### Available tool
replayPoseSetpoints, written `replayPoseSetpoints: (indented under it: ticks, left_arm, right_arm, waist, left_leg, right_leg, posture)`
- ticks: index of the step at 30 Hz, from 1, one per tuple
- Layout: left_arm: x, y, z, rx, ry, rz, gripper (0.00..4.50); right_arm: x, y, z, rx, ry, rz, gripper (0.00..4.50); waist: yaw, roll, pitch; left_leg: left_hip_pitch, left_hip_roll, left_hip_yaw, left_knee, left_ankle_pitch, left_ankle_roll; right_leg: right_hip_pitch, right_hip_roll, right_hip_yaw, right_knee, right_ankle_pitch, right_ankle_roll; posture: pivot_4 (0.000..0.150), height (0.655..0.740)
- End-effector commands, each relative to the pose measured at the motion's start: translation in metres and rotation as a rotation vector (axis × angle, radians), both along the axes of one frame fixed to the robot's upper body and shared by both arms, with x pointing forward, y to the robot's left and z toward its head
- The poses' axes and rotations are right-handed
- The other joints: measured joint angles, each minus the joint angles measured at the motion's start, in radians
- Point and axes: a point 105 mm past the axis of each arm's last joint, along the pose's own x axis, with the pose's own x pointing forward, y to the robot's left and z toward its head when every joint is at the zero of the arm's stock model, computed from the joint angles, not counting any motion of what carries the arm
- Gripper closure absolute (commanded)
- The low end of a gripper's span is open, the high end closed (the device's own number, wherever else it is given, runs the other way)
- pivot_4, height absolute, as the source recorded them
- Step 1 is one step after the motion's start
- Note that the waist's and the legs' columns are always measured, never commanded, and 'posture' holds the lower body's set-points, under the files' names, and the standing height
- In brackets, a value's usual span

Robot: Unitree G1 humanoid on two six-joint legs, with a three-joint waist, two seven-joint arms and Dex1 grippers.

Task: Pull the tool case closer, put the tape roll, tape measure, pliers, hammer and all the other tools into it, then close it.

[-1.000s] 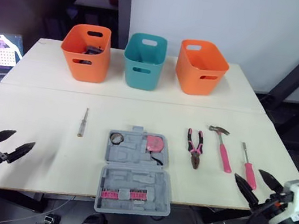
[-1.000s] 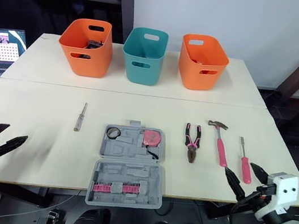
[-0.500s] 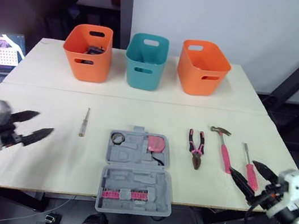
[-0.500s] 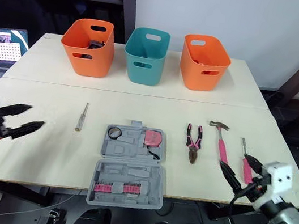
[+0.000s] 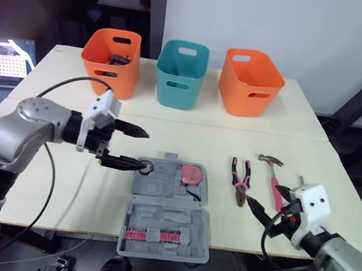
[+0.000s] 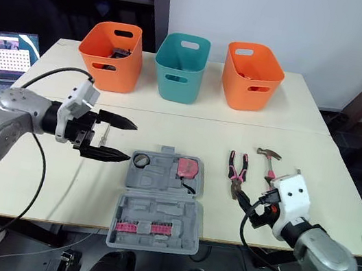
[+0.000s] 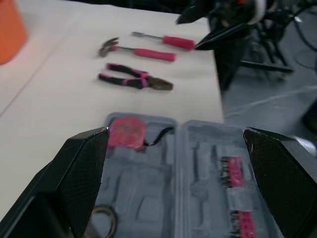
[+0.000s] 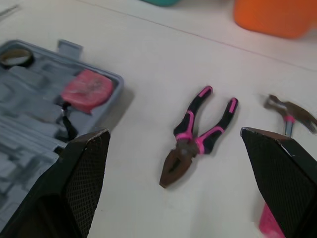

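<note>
- The table (image 5: 307,129) carries all the things.
- The tool case (image 5: 167,210) is laid open at the middle of the near edge, and is judged close enough for loading.
- The left pincer (image 5: 142,148) is held spread wide above the case's far left corner. From there the case could be steadied.
- The right pincer (image 5: 264,198) is spread and poised just beside the pliers, toward the near right corner. Lifting the pliers is judged the step in hand.
- The hammer (image 5: 272,180) lies just beside the pliers, on the right-edge side. The pincer should be lowered without nudging it.
- The pliers (image 5: 238,182) lie between case and hammer, with the handles splayed toward the far edge. A grip across the pivot is advised, so that both halves are caught together.
- The tape measure (image 5: 190,174) and tape roll (image 5: 142,166) are seated in the case's far half.
</note>
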Motion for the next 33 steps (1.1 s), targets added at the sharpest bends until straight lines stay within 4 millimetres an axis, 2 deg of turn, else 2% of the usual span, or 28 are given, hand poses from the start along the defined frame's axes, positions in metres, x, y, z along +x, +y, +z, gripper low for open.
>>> replayPoseSetpoints:
  ticks: [1, 5, 7, 10, 15, 25, 29, 31, 33]
  left_arm:
    - [-0.005, -0.005, 0.004, 0.045, -0.013, -0.067, 0.0]
    - [-0.007, -0.008, 0.006, 0.052, -0.004, -0.073, 0.0]
    - [-0.007, -0.01, 0.008, 0.044, 0.0, -0.064, 0.0]
    - [-0.005, -0.006, 0.014, 0.044, -0.013, -0.04, 0.0]
    - [-0.006, -0.003, 0.015, 0.037, -0.011, 0.005, 0.0]
    - [-0.002, 0.002, 0.015, 0.013, -0.008, 0.069, 0.0]
    - [0.001, 0.003, 0.014, 0.012, -0.011, 0.08, 0.0]
    - [0.002, 0.003, 0.014, 0.008, -0.01, 0.085, 0.0]
    - [0.002, 0.003, 0.013, 0.007, -0.009, 0.087, 0.0]
  right_arm:
    - [0.005, 0.005, -0.006, 0.004, 0.006, -0.07, 0.04]
    - [0.03, 0.006, -0.026, 0.159, 0.055, -0.178, 0.04]
    - [0.035, 0.006, -0.034, 0.113, 0.066, -0.183, 0.04]
    - [0.046, 0.005, -0.05, 0.135, 0.097, -0.229, 0.04]
    - [0.056, 0.001, -0.065, 0.174, 0.105, -0.279, 0.04]
    - [0.065, 0.013, -0.085, 0.134, 0.125, -0.24, 0.04]
    - [0.066, 0.012, -0.092, 0.119, 0.122, -0.249, 0.04]
    - [0.066, 0.012, -0.095, 0.125, 0.118, -0.254, 0.54]
    - [0.066, 0.014, -0.096, 0.137, 0.107, -0.256, 1.31]
  waist:
    - [-0.001, 0.001, 0.0]
    - [-0.006, 0.0, 0.0]
    - [-0.002, 0.0, 0.0]
    - [0.0, 0.0, 0.0]
    - [-0.003, 0.0, 0.0]
    - [-0.008, 0.0, 0.0]
    - [-0.012, 0.0, 0.0]
    - [-0.018, 0.0, 0.0]
    - [-0.024, 0.0, 0.0]
  left_leg:
    - [0.0, 0.0, 0.0, 0.0, 0.0, 0.0]
    - [0.0, 0.0, 0.0, 0.001, 0.0, 0.0]
    - [0.0, 0.0, 0.0, 0.001, 0.0, 0.0]
    - [-0.001, 0.0, -0.001, 0.0, 0.0, 0.0]
    - [0.0, 0.0, -0.001, 0.0, 0.0, 0.0]
    - [0.0, 0.0, -0.001, 0.0, 0.0, 0.0]
    - [0.0, 0.0, -0.001, 0.0, 0.0, 0.0]
    - [0.0, 0.0, -0.001, 0.0, 0.0, 0.0]
    - [0.0, 0.0, -0.001, 0.0, 0.0, 0.0]
  right_leg:
    - [0.0, 0.0, 0.0, 0.0, 0.0, 0.0]
    - [0.0, 0.0, 0.0, 0.0, 0.0, 0.0]
    - [0.0, 0.0, 0.0, 0.001, 0.0, 0.0]
    - [0.0, 0.0, 0.0, 0.001, -0.001, 0.001]
    - [0.0, 0.001, 0.0, 0.001, 0.0, 0.002]
    - [0.0, 0.001, 0.0, 0.002, 0.001, 0.004]
    - [0.0, 0.001, 0.0, 0.002, 0.001, 0.004]
    - [0.001, 0.001, 0.0, 0.002, 0.001, 0.004]
    - [0.001, 0.001, 0.0, 0.002, 0.001, 0.004]
  posture:
    - [0.15, 0.74]
    - [0.15, 0.74]
    - [0.15, 0.74]
    - [0.15, 0.74]
    - [0.15, 0.74]
    - [0.15, 0.74]
    - [0.15, 0.74]
    - [0.15, 0.74]
    - [0.15, 0.74]
